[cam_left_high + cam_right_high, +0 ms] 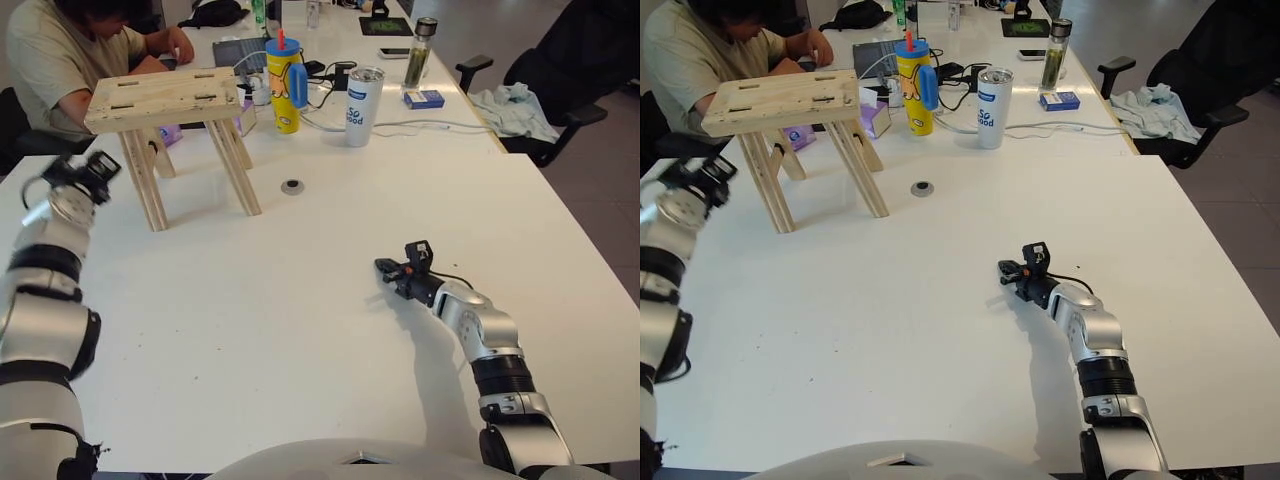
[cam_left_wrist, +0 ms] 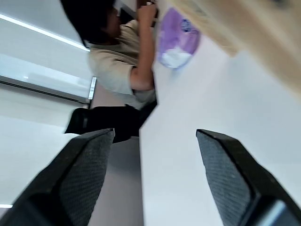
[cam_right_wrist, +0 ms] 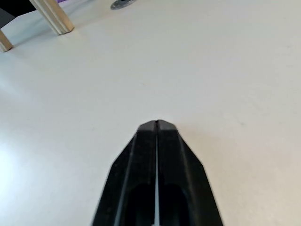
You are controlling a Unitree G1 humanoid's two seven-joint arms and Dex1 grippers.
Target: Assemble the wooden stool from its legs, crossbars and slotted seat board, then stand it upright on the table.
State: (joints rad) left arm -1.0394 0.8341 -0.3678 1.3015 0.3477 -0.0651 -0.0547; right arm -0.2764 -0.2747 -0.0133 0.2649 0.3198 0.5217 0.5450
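- On the far left part of the white table (image 1: pixel 250 330), the wooden stool (image 1: pixel 165 100) is seen assembled and standing upright on its splayed legs (image 1: pixel 240 165).
- The slotted seat board (image 1: pixel 160 95) is set level on top of the legs, with its slots facing up.
- The left gripper (image 1: pixel 98 165) is held above the table's left edge, near the stool's nearest leg and apart from it.
- Its two fingers (image 2: pixel 89 169) are spread wide, and nothing is held between them.
- The right gripper (image 1: pixel 388 268) is laid low over the table's middle, well apart from the stool.
- Its jaws are pressed together tip to tip, with nothing gripped.
- A round cable grommet (image 1: pixel 292 186) is set in the table just beside the stool's right-hand legs.
- Behind the stool, a yellow bottle (image 1: pixel 284 85) with a blue lid and a white tumbler (image 1: pixel 364 105) are stood near each other.
- A purple pack (image 2: pixel 176 40) is lain on the table behind the stool's legs.
- A small blue box (image 1: pixel 428 98) and a glass bottle (image 1: pixel 420 50) are placed farther back on the right.
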